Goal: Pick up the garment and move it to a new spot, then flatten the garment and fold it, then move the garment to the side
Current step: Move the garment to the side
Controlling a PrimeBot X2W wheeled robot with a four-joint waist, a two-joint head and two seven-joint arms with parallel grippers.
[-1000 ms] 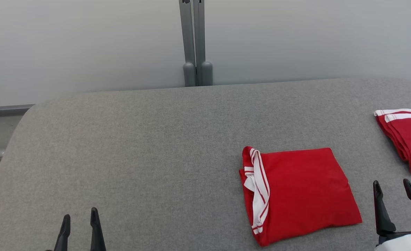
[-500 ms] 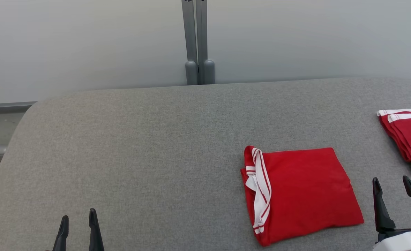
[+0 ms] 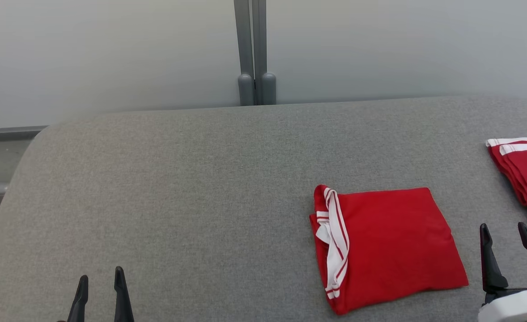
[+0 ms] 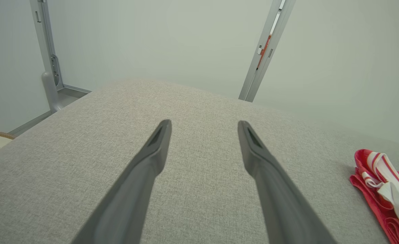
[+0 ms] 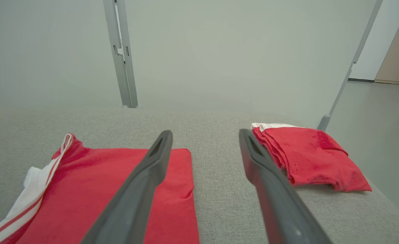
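Nearer the robot than the grey post [image 3: 255, 53] and to its right, the folded red garment [image 3: 388, 246] is lying flat on the grey table [image 3: 178, 192]. Further right of the post, the right gripper [image 3: 503, 226] is hovering just beside the garment, jaws spread wide, holding nothing. Well left of the post, the left gripper [image 3: 101, 273] is likewise gaping empty.

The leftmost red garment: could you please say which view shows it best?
The head view: the garment lies whole and unobstructed. The right wrist view crops it at the bottom edge; the left wrist view catches its collar end at the right edge.
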